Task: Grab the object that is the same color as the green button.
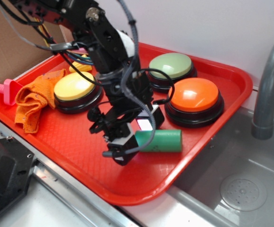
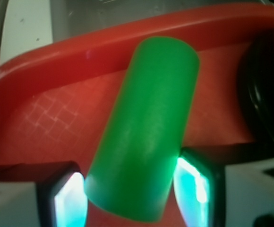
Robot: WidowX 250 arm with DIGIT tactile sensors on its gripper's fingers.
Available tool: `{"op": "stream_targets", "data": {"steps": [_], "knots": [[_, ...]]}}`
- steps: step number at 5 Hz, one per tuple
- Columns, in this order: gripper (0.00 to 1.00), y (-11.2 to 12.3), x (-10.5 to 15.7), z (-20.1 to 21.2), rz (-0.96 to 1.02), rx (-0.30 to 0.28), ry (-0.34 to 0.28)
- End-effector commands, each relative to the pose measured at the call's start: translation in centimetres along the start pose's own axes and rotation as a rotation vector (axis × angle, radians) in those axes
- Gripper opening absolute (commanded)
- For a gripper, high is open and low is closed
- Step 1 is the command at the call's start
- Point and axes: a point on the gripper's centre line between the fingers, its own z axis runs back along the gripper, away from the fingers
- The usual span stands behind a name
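**A:** Surface: red tray on a metal counter next to a sink, grey faucet at right, cardboard behind on the left.

**B:** What's on the tray?

**A:** Green button at the back, orange button just in front and right of it, yellow button to the left. Orange cloth bunched at the left edge, touching the yellow button's side. Pink plastic piece past the cloth on the tray rim.

**B:** Target?

**A:** Green cylinder on its side within the tray, near the front-right rim, just in front of the orange button, not touching it.

**B:** Gripper state?

**A:** Down at tray level, on the cylinder's left end. Wrist view: cylinder runs up the middle of frame, one finger on each side of its near end. Right pad looks in contact; left is tight against it or nearly so. Jaws closed around it. Can't tell if it's off the tray yet.
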Motion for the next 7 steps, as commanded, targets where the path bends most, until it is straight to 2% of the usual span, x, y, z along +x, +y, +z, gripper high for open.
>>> {"op": "stream_targets", "data": {"steps": [1,2,3,4,5,6,7], "knots": [[0.00,0.0,0.6,3.2,0.401,0.088,0.091],[0.00,0.1,0.4,6.0,0.606,0.130,0.151],[0.00,0.2,-0.6,9.8,0.859,0.159,0.178],[0.00,0.7,-2.1,13.3,1.090,0.151,0.155],[0.00,1.1,-3.4,16.1,1.269,0.208,0.158],[0.00,1.7,-4.3,17.6,1.253,0.215,0.114],[0.07,2.3,-3.9,17.6,1.218,0.165,0.224]]}}
